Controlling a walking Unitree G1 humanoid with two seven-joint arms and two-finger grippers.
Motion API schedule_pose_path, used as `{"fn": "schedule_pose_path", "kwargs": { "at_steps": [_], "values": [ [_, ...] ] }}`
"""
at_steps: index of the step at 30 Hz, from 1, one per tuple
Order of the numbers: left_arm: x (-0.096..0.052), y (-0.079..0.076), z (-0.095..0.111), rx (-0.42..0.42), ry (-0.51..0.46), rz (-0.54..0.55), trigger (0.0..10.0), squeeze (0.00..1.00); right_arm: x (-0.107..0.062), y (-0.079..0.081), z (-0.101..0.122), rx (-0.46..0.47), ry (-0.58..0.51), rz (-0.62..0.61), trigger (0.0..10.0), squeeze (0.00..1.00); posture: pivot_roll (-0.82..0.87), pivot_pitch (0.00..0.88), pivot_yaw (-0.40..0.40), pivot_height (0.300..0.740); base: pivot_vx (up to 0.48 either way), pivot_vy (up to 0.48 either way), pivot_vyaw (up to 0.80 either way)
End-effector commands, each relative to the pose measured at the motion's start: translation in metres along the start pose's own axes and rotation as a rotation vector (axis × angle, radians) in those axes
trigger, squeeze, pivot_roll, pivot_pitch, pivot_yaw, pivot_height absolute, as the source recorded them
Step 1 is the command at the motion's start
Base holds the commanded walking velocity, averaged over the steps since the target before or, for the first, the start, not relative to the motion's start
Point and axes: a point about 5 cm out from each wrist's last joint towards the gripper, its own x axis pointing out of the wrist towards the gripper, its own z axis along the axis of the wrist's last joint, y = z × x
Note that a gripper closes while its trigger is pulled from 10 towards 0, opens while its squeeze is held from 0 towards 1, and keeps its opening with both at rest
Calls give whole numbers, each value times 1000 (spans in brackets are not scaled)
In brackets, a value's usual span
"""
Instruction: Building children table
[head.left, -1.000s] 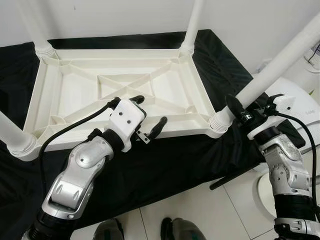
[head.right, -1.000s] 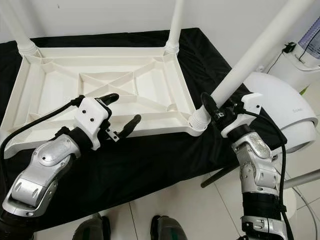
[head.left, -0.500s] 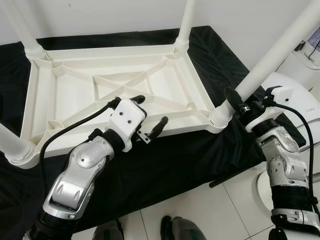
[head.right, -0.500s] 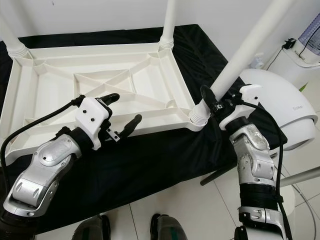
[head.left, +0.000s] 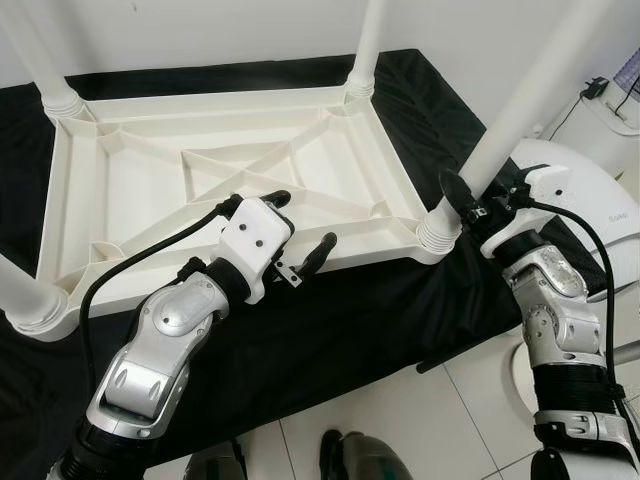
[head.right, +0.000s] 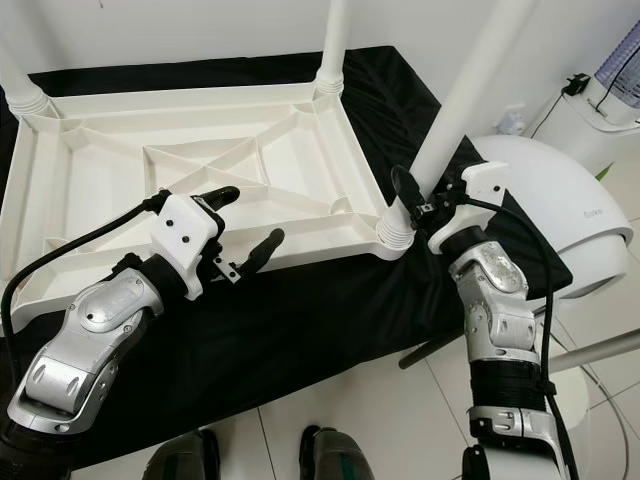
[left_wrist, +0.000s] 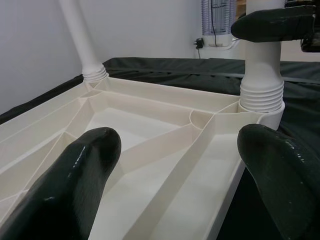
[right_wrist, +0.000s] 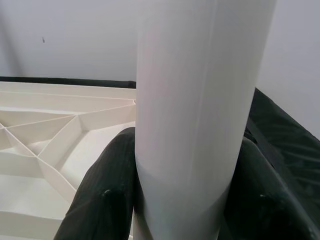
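A black cloth (head.left: 330, 330) covers the bench under a white wall. On it we see the white tabletop (head.left: 200, 190) lying upside down, ribs up, legs standing from its corners. At about four o'clock from the tabletop's middle, our right end effector (head.left: 470, 200) is clenched around the near-right leg (head.left: 520, 110), just above its ribbed socket. Our left end effector (head.left: 297, 228) hovers with fingers spread and grasping nothing over the tabletop's near edge, at six o'clock. A white appliance (head.right: 560, 210) stands at three o'clock.

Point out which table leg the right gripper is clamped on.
The near-right corner leg: the right gripper closes around it just above its socket; the other legs stand free.
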Motion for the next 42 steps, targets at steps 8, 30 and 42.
{"fn": "schedule_pose_path", "kwargs": {
  "at_steps": [8, 30, 42],
  "values": [
    [0, -3, -2, 0, 17, 3, 10000, 0, -2, 3, -37, 56, 180, -6, 10000, 0, 15, 150, -70, 740, 0, 0, 0],
    [-2, -4, -2, 0, 13, 13, 10000, 0, -8, 2, -54, 50, 230, -43, 10000, 0, 21, 143, -77, 740, 0, 0, 0],
    [-2, -3, -1, -2, 15, 16, 10000, 0, -26, 6, -59, 77, 143, -88, 10000, 0, 17, 156, -75, 740, 0, 0, 0]
  ]
}}
